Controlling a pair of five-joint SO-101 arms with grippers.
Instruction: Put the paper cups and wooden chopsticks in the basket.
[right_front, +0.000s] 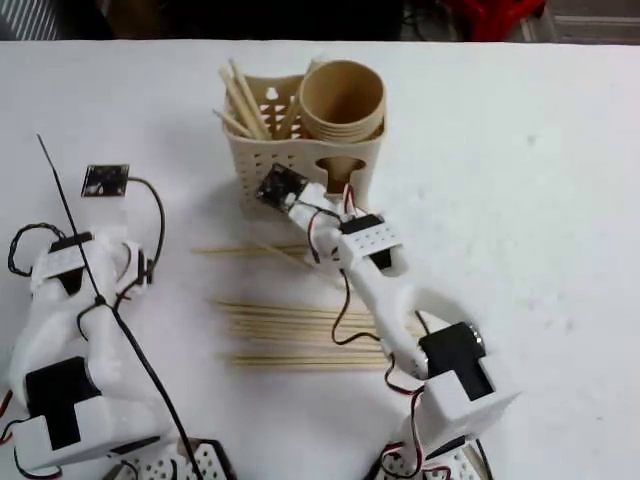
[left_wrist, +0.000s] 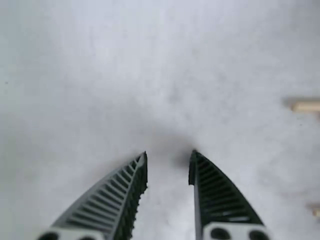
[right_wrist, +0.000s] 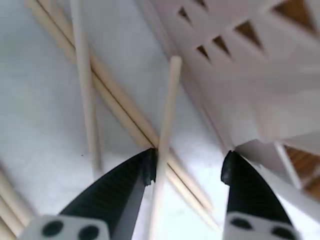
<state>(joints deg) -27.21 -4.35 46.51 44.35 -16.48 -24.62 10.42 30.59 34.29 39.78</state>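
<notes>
Chopstick (right_wrist: 170, 100) rests against the right gripper (right_wrist: 190, 170), spread open beside the basket (right_wrist: 240, 75).

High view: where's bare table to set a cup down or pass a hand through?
Widest bare patch: white table right of the cream perforated plastic basket, up to the far edge. Another lies left of the basket, beyond the small black board. Crowded: in front of the basket, with loose wooden chopsticks and the right tool.

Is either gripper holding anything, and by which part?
Nothing held. Left gripper open over table; right gripper open beside basket, a chopstick lying by one finger.
</notes>
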